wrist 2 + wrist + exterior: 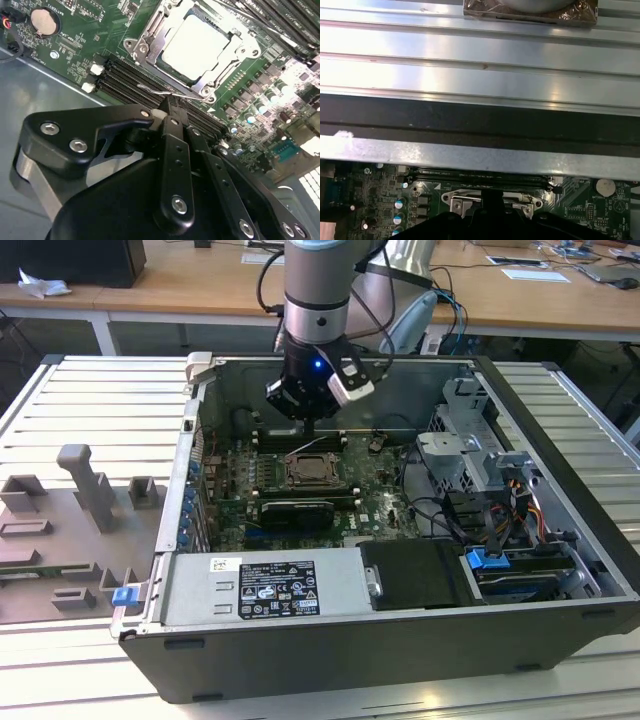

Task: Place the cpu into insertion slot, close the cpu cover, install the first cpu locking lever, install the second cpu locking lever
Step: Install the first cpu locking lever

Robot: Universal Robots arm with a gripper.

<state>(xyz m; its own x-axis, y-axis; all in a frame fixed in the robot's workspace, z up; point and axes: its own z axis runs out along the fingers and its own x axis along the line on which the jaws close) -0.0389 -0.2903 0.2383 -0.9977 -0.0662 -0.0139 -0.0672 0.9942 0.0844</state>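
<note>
Cpu [197,45] noted in the second wrist view, lying flat inside the insertion slot [135,45] on the green circuit board [75,45]; the cpu cover [156,31] is down over it, its frame bordering the chip all round, so the socket's contacts are hidden; glare washes out the chip's surface; a thin wire locking lever [150,89] runs along the socket edge nearest the gripper [169,102], just beside the memory slots [125,82]; the fingers are drawn together with no gap visible, their tips at the lever; whether they pinch the wire or merely touch it cannot be told; the gripper's black body hides much of the board; a coin cell [42,21] sits well apart from the socket. Exterior view: the arm reaches down into the open computer case [400,660], the gripper directly above the slot; the chip is too dark to make out; a long black graphics card [292,510] lies just beside the socket, on the side nearer the camera; grey fixtures [90,490] stand on the slatted table [90,390] at the exterior view's left. First wrist view: the socket is largely cut off by the gripper body, its rim partly visible beside the memory slots; the case wall [470,120] and the table lie beyond.
</note>
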